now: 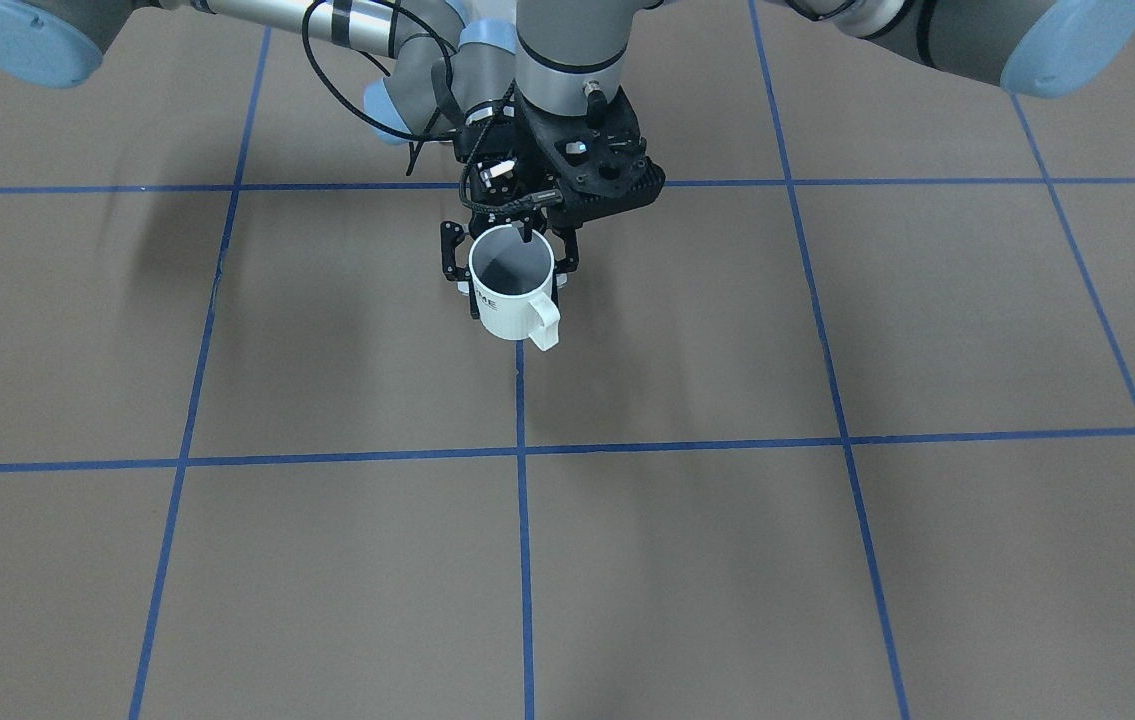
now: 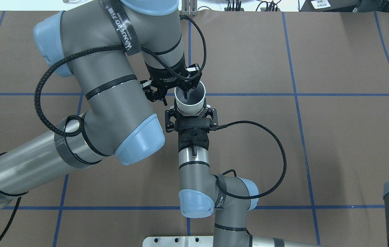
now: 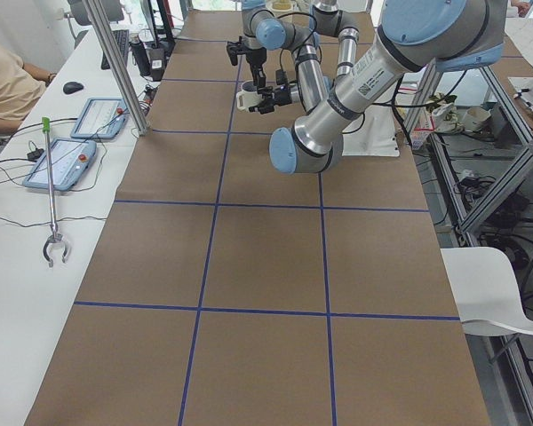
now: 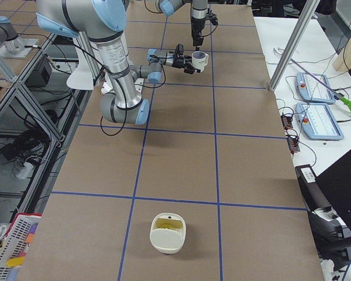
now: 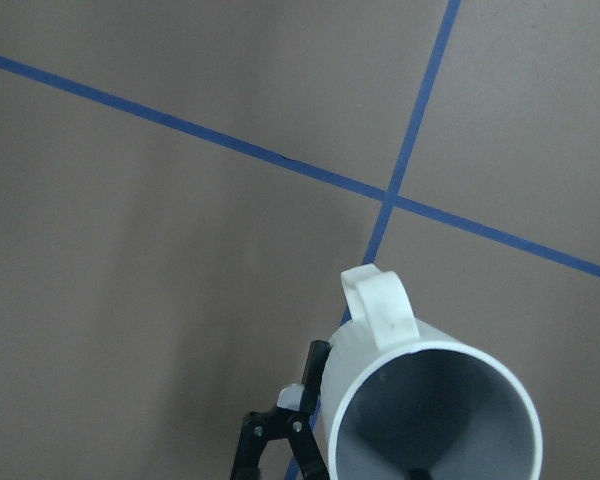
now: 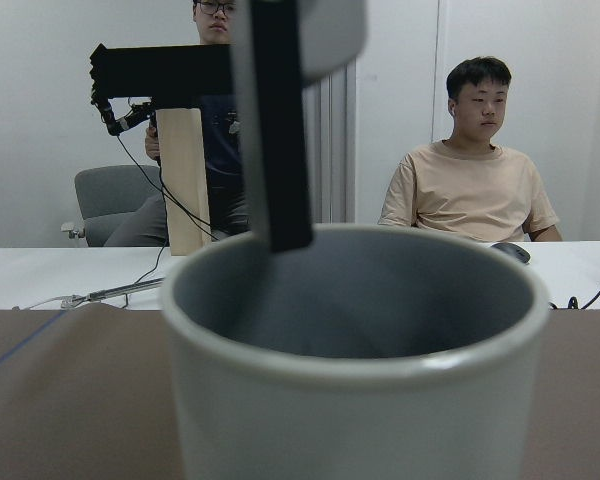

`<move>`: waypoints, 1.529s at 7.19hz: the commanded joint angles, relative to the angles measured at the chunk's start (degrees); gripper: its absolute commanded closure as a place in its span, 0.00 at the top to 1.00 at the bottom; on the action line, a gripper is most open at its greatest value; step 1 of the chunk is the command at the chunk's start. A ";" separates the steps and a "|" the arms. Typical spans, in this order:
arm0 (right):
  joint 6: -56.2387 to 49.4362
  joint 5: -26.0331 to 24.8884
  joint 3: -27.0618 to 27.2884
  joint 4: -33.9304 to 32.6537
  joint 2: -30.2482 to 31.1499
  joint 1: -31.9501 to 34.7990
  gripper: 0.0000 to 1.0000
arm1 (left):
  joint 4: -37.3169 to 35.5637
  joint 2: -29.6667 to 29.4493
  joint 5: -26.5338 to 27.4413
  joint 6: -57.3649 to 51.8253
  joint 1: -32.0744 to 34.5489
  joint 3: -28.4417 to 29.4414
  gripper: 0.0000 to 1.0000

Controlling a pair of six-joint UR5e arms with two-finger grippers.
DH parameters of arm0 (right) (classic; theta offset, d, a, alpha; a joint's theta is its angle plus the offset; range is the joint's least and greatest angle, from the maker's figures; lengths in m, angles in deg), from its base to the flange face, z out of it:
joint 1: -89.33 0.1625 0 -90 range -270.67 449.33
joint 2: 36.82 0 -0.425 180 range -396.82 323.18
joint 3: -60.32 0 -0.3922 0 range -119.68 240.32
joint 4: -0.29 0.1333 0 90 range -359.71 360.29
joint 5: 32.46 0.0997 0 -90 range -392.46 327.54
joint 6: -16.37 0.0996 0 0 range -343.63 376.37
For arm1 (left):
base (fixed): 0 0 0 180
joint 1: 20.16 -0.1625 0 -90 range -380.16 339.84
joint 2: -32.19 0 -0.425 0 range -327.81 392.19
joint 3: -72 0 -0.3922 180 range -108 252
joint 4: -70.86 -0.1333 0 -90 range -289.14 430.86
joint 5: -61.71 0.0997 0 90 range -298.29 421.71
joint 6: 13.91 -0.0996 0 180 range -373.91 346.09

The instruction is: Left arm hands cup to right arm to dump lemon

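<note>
The cup (image 1: 512, 300) is hanging upright in the air directly over the blue tape cross (image 5: 385, 196), off the table (image 1: 827, 560). I judge it is being held level so that nothing is spilling before the pour. The lemon is not showing: the grey inside is looking bare wherever the cameras are reaching it. The left gripper (image 2: 183, 92) is pointing straight down above the cross and straddling the cup's rim, with one finger (image 1: 525, 236) dipping inside the wall and its partner hidden. Coming in at the top is leaving the cup's body free. The right gripper (image 2: 192, 109) is reaching in level from the robot's side of the cross, its jaws holding that body below the rim. The handle (image 1: 544, 322) is pointing away from the robot, clear of both grippers. A cream container (image 4: 168, 234) is sitting well away from the cross, towards the table's right end
</note>
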 commanded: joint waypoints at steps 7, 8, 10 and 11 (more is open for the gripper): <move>1.03 -4.03 -0.01 0.31 0.51 -2.52 0.22 | 0.17 -0.01 -0.15 -0.03 -0.68 0.53 0.56; 1.03 -3.95 0.43 0.31 0.51 -2.52 0.21 | 0.17 0.08 -0.15 -0.03 -0.68 0.70 0.53; 1.03 -3.94 0.35 0.31 0.69 -2.43 0.21 | 0.17 0.08 -0.06 0.06 -1.02 0.62 0.47; 0.94 -3.94 0.35 0.31 0.69 -2.43 0.21 | 0.08 0.16 0.03 0.06 -1.20 0.71 0.45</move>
